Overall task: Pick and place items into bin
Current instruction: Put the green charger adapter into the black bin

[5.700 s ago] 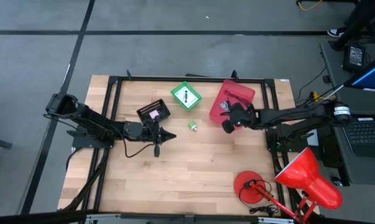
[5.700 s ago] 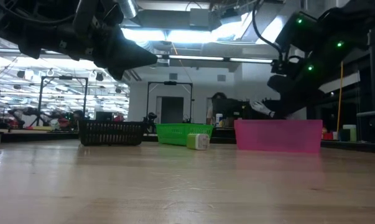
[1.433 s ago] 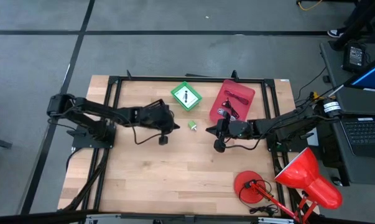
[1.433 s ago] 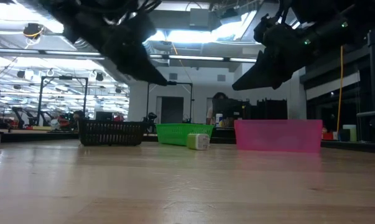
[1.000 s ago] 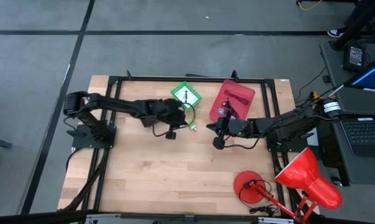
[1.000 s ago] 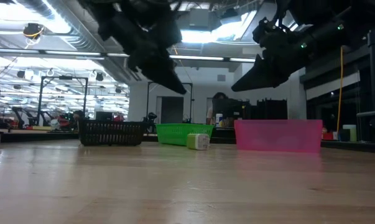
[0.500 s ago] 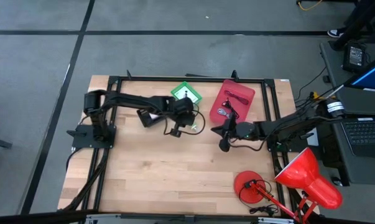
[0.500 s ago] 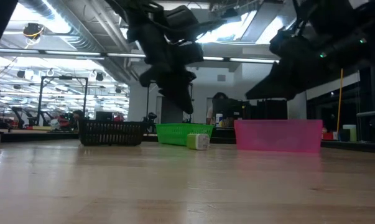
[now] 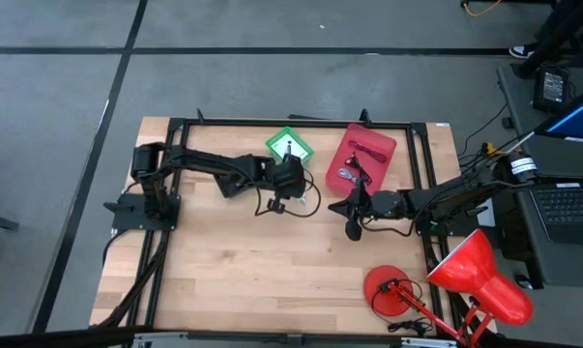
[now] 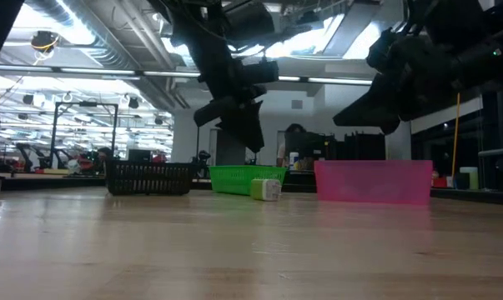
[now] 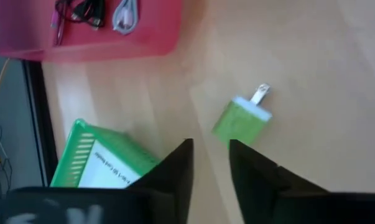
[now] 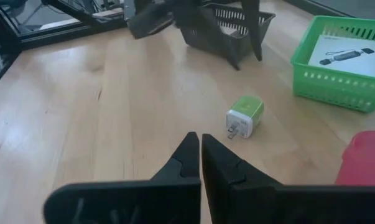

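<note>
A small green-and-white plug [image 11: 242, 118] lies on its side on the wooden table, prongs level; it also shows in the right wrist view [image 12: 244, 116] and the low view [image 10: 266, 189]. My left gripper [image 11: 211, 155] hangs just over it, tipped downward, fingers open and apart from it; from above it [image 9: 296, 191] covers the plug. My right gripper [image 12: 200, 144] is shut and empty, a little to the plug's right [image 9: 352, 211]. The pink bin [image 9: 362, 155] holds cables [image 11: 81, 9].
A green bin [image 9: 289, 147] with a white card stands just beyond the plug. A black basket [image 10: 148, 177] sits to the left, partly under my left arm. A red desk lamp [image 9: 480, 275] stands at the near right corner.
My left gripper has gone toward the table's right edge, over to the green plug, and has tipped further downward. My right gripper has moved a little left and toward the near edge, closer to the plug. The plug has stayed in place.
</note>
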You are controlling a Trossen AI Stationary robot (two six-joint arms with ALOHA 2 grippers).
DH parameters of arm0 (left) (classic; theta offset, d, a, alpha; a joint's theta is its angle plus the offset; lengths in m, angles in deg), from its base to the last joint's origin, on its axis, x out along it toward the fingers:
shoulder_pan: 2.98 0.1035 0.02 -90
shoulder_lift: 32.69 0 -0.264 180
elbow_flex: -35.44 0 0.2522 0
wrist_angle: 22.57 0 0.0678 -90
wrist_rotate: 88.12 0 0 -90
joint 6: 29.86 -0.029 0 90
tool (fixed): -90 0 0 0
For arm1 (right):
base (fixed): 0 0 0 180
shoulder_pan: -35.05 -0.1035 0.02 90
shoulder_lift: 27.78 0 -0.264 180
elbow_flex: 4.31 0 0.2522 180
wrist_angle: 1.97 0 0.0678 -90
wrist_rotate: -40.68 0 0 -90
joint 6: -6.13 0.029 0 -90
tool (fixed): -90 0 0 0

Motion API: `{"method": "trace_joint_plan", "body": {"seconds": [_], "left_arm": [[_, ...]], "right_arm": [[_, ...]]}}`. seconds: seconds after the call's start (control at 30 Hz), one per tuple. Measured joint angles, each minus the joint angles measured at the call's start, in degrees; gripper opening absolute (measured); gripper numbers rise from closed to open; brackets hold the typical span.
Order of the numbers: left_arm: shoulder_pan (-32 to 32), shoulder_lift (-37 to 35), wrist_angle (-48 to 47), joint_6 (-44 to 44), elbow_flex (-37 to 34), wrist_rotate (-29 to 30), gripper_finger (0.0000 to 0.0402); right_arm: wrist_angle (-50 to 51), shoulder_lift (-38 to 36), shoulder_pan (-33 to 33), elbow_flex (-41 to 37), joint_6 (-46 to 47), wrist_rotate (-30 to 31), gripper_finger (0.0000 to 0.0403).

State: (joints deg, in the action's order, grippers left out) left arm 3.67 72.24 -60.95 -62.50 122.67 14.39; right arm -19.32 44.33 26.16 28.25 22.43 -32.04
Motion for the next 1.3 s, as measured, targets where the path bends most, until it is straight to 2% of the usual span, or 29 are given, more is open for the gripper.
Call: {"method": "trace_joint_plan", "body": {"seconds": [0.2,0.4,0.7,1.03,1.3], "left_arm": [[-2.27,0.0,0.06,0.25,0.0,0.74,0.0164],[-3.73,-0.02,0.79,0.34,0.0,5.34,0.0203],[-4.07,-0.04,4.36,0.87,0.0,8.81,0.0207],[-4.07,-0.08,6.85,1.58,0.0,8.48,0.0209],[-4.13,-0.09,6.45,4.75,0.0,8.46,0.0236]], "right_arm": [[-0.02,0.0,0.0,0.0,0.22,-1.06,0.0],[-0.65,0.0,0.0,0.0,-0.52,-1.06,0.0],[-2.69,0.0,0.04,0.0,-5.49,-1.06,0.0],[-3.93,0.0,0.09,0.0,-6.48,-1.06,0.0],[-3.89,0.0,0.09,0.0,-6.38,-1.06,0.0]]}}
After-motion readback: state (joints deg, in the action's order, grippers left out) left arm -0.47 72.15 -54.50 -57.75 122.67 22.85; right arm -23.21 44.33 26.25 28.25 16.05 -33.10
